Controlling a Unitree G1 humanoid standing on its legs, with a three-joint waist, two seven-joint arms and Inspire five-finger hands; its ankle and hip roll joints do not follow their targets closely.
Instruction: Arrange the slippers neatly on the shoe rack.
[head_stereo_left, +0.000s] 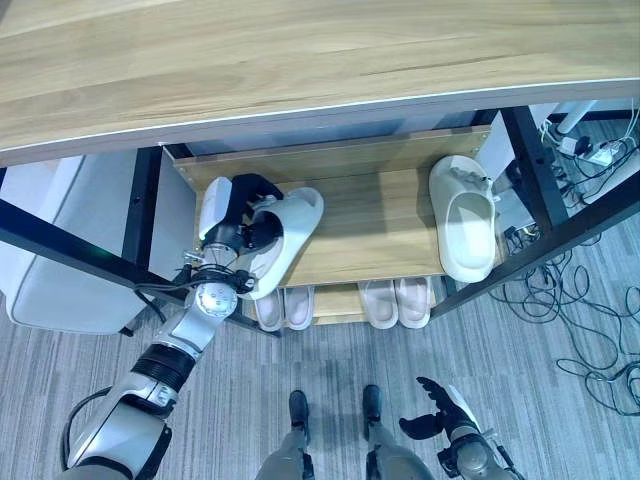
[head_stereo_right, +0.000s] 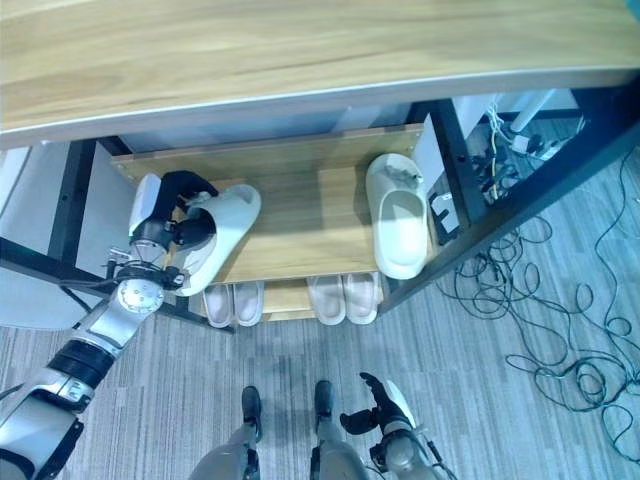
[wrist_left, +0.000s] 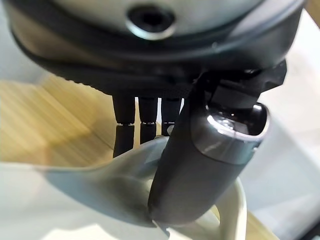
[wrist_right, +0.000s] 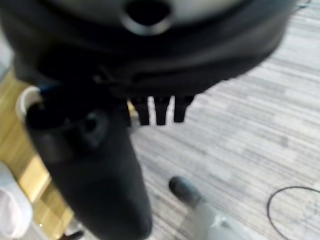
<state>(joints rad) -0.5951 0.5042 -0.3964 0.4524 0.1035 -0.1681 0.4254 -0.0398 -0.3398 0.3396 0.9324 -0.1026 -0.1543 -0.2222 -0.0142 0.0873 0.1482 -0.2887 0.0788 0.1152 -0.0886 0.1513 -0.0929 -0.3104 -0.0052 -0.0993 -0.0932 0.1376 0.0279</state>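
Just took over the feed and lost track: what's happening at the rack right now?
The left hand is shut on a white slipper, holding it at an angle at the left end of the upper shelf. Its mate already lies at the right end, its heel past the front edge. Two pink pairs sit on the shelf below. The right hand hangs idle over the floor, fingers relaxed.

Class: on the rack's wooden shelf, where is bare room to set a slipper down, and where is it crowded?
Bare wood lies mid-shelf, between the pale slipper in the left hand and the pale slipper at the right end. The lower level is crowded: two pinkish pairs sit at its front edge.
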